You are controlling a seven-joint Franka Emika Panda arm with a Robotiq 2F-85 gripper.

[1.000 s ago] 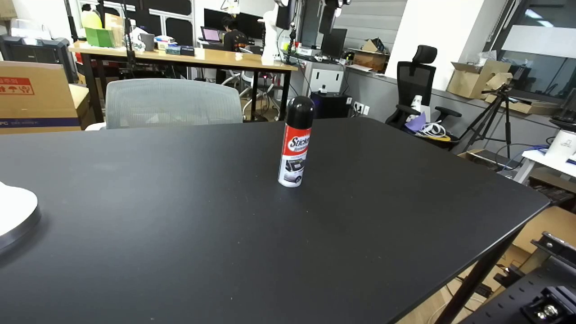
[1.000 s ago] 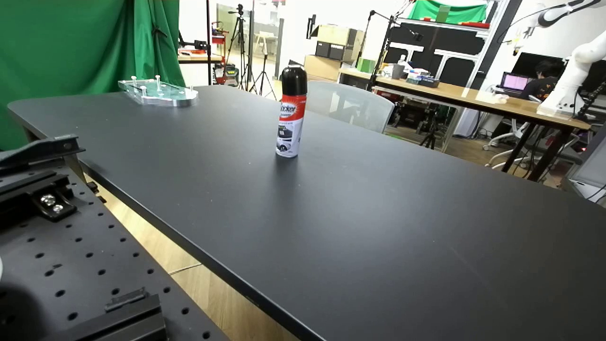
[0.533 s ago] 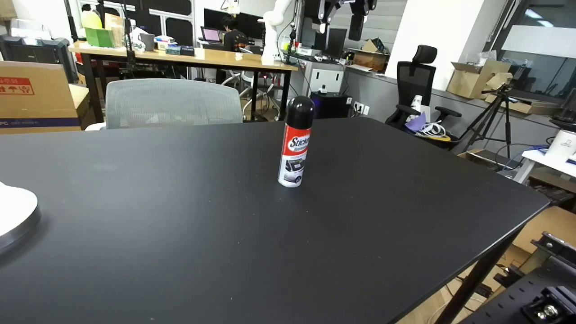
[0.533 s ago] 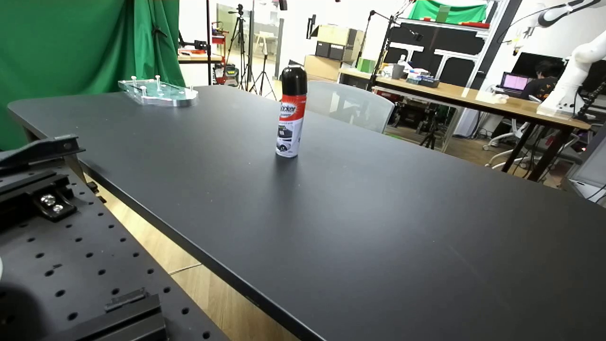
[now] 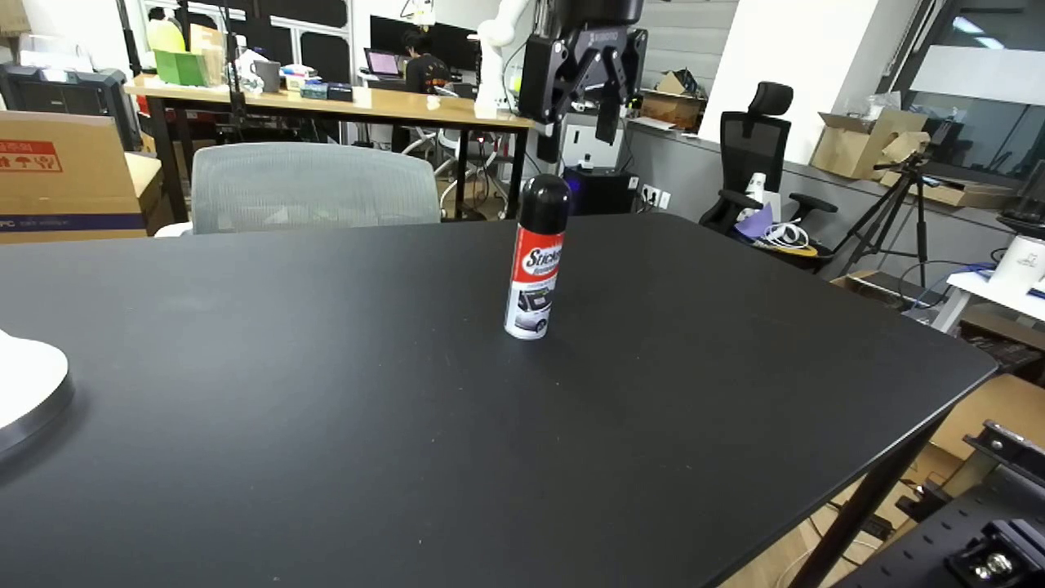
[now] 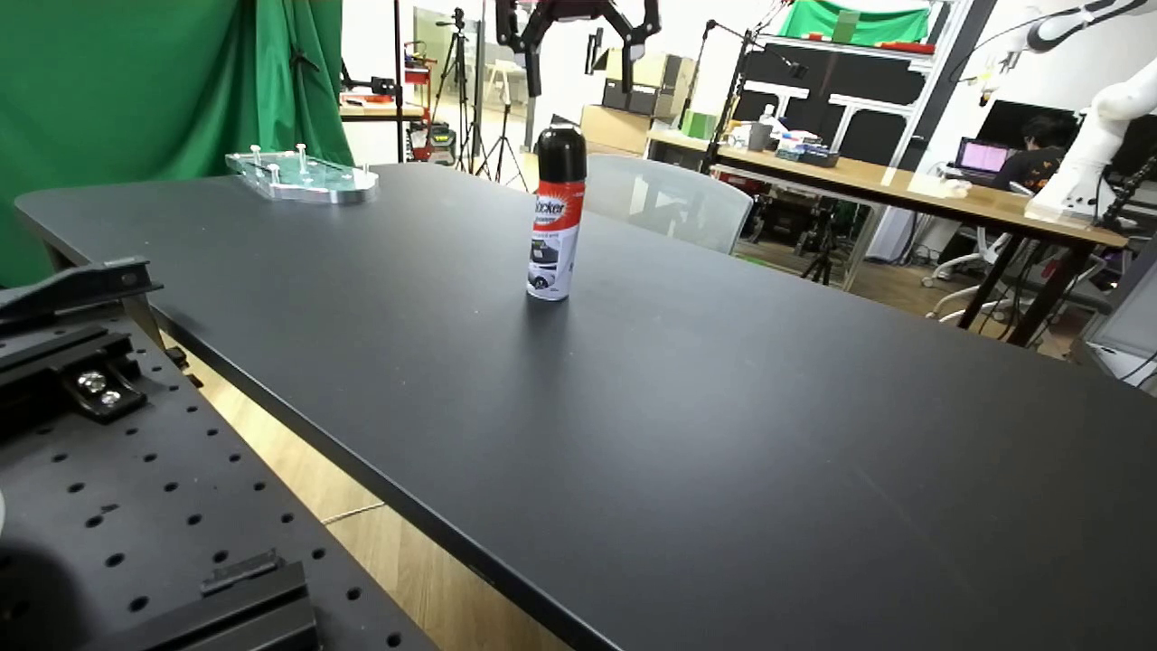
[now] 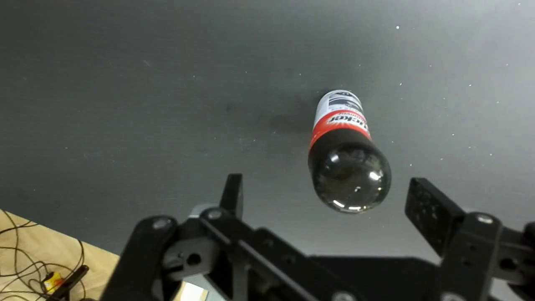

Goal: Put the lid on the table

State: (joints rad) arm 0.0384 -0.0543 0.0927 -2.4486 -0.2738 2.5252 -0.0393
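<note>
The black round-topped lid sits on the upright red-and-white spray can, which stands on the black table. The lid and the can also show in an exterior view. My gripper is open and empty above the lid, fingers pointing down; it shows at the top edge of an exterior view. In the wrist view the lid appears between the spread fingers, closer to the right one and touching neither.
A clear plate with upright posts lies at the table's far end. A white rounded object stands at a table edge. A grey mesh chair stands behind the table, and a perforated black base lies beside it.
My gripper has come down from the top of the picture to above the can, staying open. It has come into one exterior view. The can and lid have not moved.
</note>
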